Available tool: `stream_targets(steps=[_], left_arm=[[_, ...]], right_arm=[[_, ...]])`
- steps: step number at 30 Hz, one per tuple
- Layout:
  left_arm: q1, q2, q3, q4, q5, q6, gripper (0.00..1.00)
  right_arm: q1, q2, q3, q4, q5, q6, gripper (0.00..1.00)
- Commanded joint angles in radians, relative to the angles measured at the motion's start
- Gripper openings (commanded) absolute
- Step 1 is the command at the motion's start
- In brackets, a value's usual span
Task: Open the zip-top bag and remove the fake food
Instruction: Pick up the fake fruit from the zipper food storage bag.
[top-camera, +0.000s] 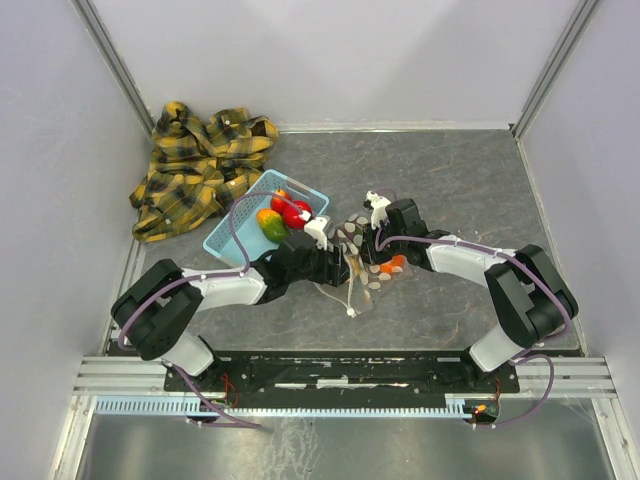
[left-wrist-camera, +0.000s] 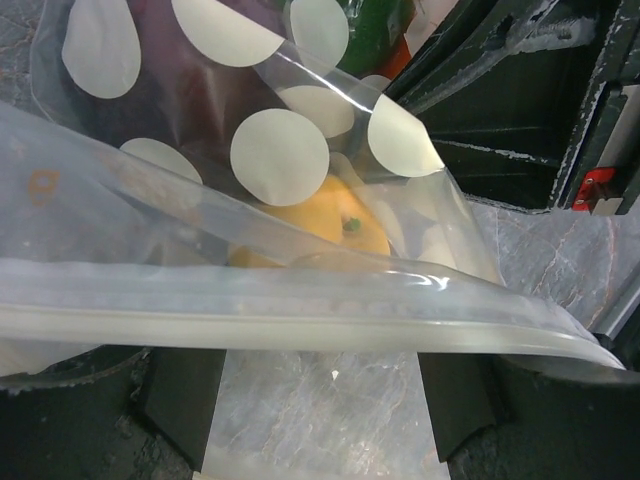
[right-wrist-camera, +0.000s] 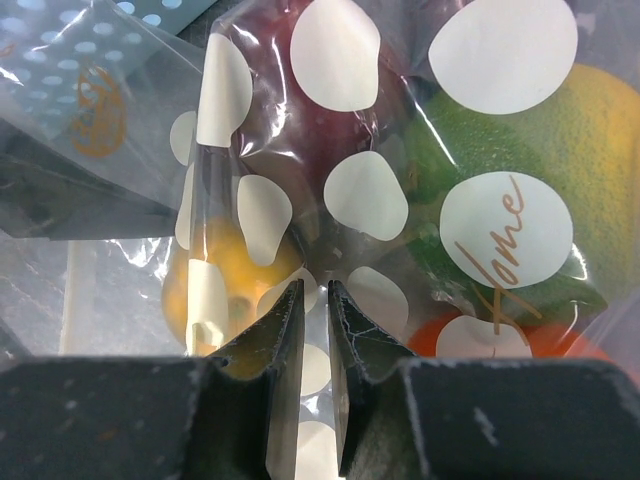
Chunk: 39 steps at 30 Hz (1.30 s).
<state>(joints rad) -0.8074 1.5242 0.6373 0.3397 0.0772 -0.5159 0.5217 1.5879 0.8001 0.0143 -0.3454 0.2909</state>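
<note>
— Zip-top bag: where do you have it?

— Mid-table, between your two grippers and just right of the light blue basket.

— Which way does it run?

— From above, its long axis goes roughly far to near with a slight lean. The white zip strip crosses your left wrist view from side to side, so that edge faces your left arm. I cannot tell whether the zip is parted.

— And the jaws?

— Your right gripper is almost closed, pinching a fold of the dotted film between its fingers. Your left gripper stands wide apart. The zip strip lies across just above its fingers, and they clamp nothing.

— What's inside?

— The fake food: maroon, green, yellow and orange pieces pressed against the film. One yellow-orange piece sits close behind the zip strip.

— Anything around you?

— Red, orange and green pieces lie in the basket, with your left arm's wrist just beside it. A yellow-and-dark plaid cloth is heaped in the far left corner, well apart from the bag.
</note>
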Motion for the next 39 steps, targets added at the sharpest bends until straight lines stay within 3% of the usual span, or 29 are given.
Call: stream_targets(steps=[1, 32, 39], left_arm=[[-0.010, 0.016, 0.054, 0.016, -0.037, 0.071, 0.79], [-0.022, 0.139, 0.125, -0.049, -0.086, 0.082, 0.80], [-0.022, 0.135, 0.128, -0.058, -0.085, 0.077, 0.72]], right_arm=[[0.001, 0.010, 0.026, 0.051, -0.029, 0.008, 0.23], [0.003, 0.028, 0.024, 0.090, -0.076, 0.030, 0.22], [0.003, 0.023, 0.015, 0.089, -0.070, 0.029, 0.22]])
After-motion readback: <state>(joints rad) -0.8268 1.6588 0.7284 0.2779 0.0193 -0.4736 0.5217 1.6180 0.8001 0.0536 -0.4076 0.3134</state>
